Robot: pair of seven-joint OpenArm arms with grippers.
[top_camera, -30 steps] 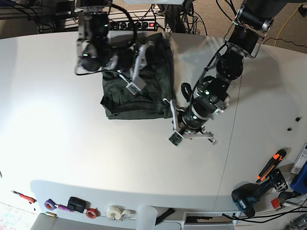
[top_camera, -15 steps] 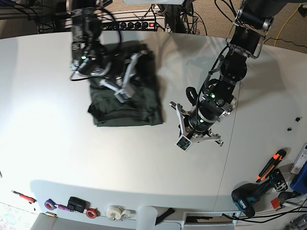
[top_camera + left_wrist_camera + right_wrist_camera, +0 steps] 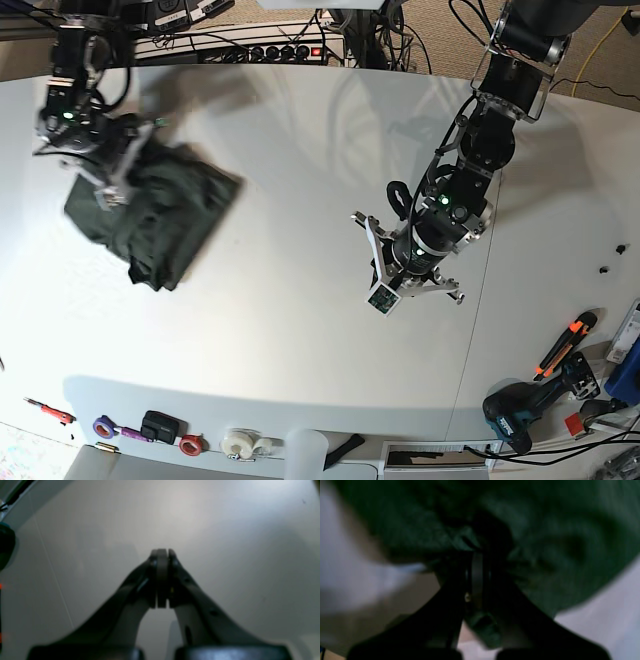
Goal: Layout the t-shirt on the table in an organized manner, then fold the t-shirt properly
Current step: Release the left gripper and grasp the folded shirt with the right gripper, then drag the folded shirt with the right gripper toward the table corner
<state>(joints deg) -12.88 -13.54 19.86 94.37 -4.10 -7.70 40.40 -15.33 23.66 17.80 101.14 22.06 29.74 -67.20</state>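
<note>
The dark green t-shirt [image 3: 165,215] lies bunched in a rough folded heap at the far left of the white table [image 3: 290,300]. My right gripper [image 3: 112,185] is at its upper left edge and is shut on a fold of the cloth, as the right wrist view [image 3: 476,557] shows, with the t-shirt [image 3: 545,542] filling that blurred view. My left gripper [image 3: 385,295] hovers over bare table in the middle, far from the shirt. It is shut and empty in the left wrist view [image 3: 162,555], over the table [image 3: 225,530].
A dark seam [image 3: 482,290] crosses the table right of my left arm. Tape rolls [image 3: 243,441], a drill [image 3: 520,412] and an orange-handled tool [image 3: 566,343] lie along the front and right edges. A power strip [image 3: 290,50] and cables sit behind the table.
My right arm has dragged the t-shirt far to the left across the table, and the shirt has turned and bunched. My left arm moved only slightly away from the shirt, then stayed still.
</note>
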